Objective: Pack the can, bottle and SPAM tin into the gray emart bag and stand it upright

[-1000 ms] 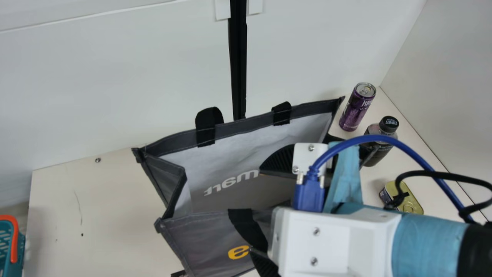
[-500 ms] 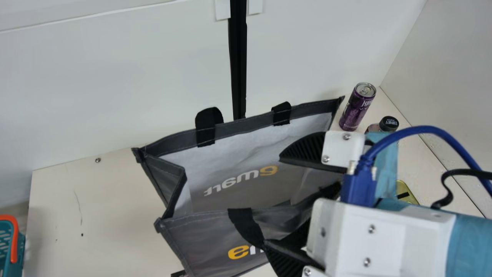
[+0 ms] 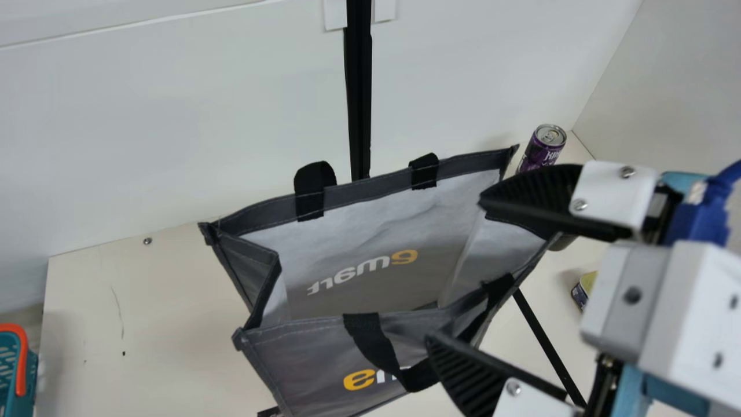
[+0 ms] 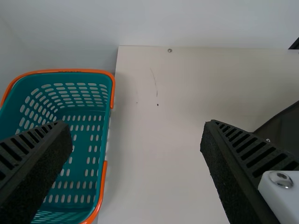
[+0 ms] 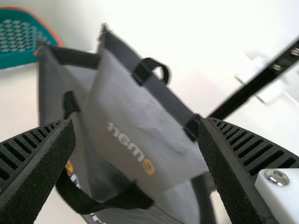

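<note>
In the main view, the gray emart bag (image 3: 312, 353) stands upright on the tabletop (image 3: 150, 313), its mouth open and its printed inner wall showing; the right claw (image 3: 454, 269) is spread wide at the bag's right-hand end, one finger over the side rim, the other by the drooping front handle (image 3: 370, 341), though whether they touch I cannot tell; the can (image 3: 543, 147) stands just beyond the bag's far right corner, partly behind that upper finger; a dark bit of the bottle (image 3: 562, 242) shows under the same finger; the SPAM tin (image 3: 584, 286) lies on the tabletop, partly hidden by the arm; a teal basket (image 3: 31, 376) is at the left edge.

In the left wrist view, the left claw (image 4: 136, 125) is wide, with the basket near one finger and the bag's dark edge beyond the other.

In the right wrist view, the right claw (image 5: 136, 121) is wide, the open bag between and beyond its fingers; the basket sits farther off.
</note>
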Robot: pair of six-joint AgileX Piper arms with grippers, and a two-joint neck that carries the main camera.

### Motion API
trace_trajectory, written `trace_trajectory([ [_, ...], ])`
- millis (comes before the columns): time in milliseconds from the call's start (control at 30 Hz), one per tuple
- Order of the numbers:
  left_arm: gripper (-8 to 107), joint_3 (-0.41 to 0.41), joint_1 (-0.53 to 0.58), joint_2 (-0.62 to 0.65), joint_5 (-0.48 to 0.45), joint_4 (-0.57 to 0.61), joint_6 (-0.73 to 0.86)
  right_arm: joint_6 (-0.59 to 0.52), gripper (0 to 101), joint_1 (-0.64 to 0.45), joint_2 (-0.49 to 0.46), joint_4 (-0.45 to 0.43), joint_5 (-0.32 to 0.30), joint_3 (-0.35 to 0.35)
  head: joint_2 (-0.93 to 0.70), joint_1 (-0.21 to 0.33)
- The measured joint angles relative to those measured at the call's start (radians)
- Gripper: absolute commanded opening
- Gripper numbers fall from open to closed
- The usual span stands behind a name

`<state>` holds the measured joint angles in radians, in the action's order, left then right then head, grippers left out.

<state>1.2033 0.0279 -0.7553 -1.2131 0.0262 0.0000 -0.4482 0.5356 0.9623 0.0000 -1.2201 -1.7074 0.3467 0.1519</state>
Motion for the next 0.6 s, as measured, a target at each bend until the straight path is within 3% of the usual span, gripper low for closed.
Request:
trace_trajectory([
  [333,90,0.0,0.0,0.0,0.0,0.0,0.0,0.074,95,-0.177,0.024,-0.012,-0.001,-0.099,0.0,0.0],
  [600,90,0.0,0.0,0.0,0.0,0.0,0.0,0.134,95,-0.334,0.058,-0.012,0.0,-0.129,0.0,0.0],
])
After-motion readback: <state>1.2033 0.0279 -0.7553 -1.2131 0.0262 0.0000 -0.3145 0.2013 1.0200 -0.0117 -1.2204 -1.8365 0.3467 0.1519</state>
